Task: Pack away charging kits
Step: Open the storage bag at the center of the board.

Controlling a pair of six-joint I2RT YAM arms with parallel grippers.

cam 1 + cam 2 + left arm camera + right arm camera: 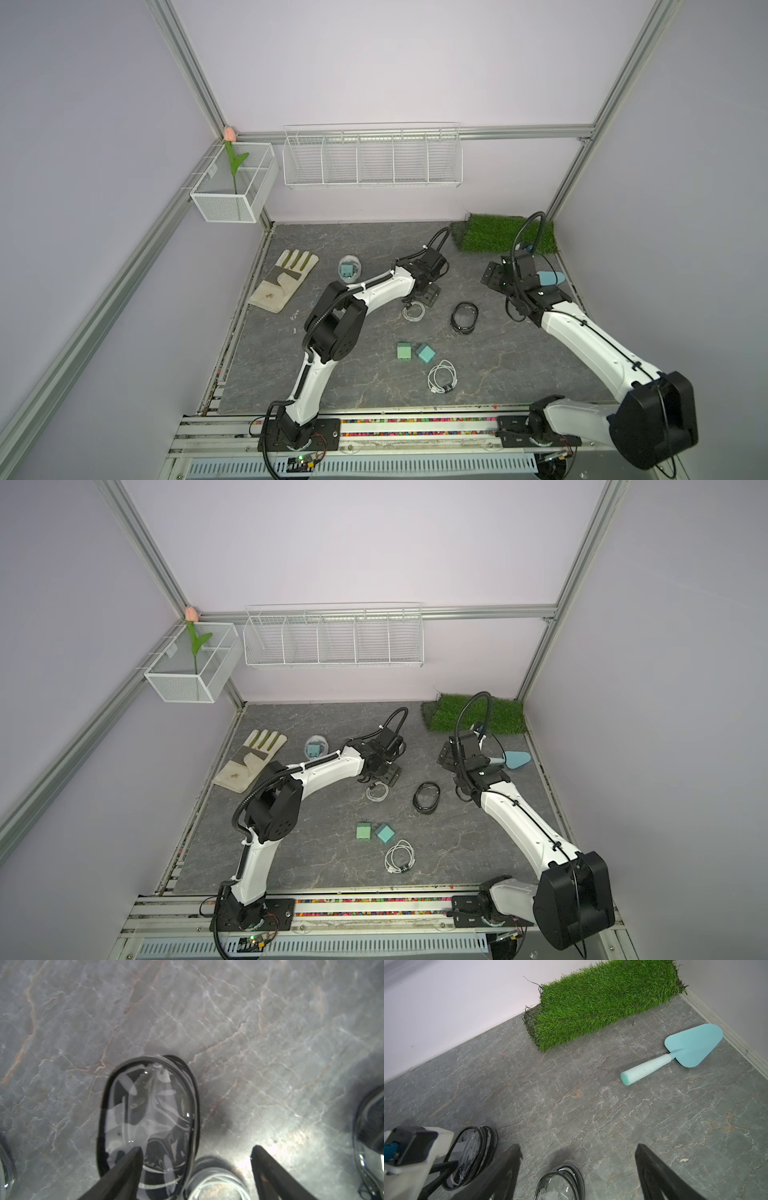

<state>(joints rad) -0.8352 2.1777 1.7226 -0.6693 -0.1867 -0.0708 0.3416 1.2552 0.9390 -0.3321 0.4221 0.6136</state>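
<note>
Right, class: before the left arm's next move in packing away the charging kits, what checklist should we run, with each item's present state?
1. Left gripper open: ok, jaws stand apart.
2. White coiled cable lined up between its jaws: ok, though only part of the coil shows in the left wrist view.
3. Left gripper clear of the black-rimmed clear case: cannot tell; one finger overlaps it in that view, contact unclear.
4. Right gripper open, holding nothing: ok.
5. Mint charger block and teal charger block unobstructed on the table: ok.
6. Second white cable lies free: ok.
</note>
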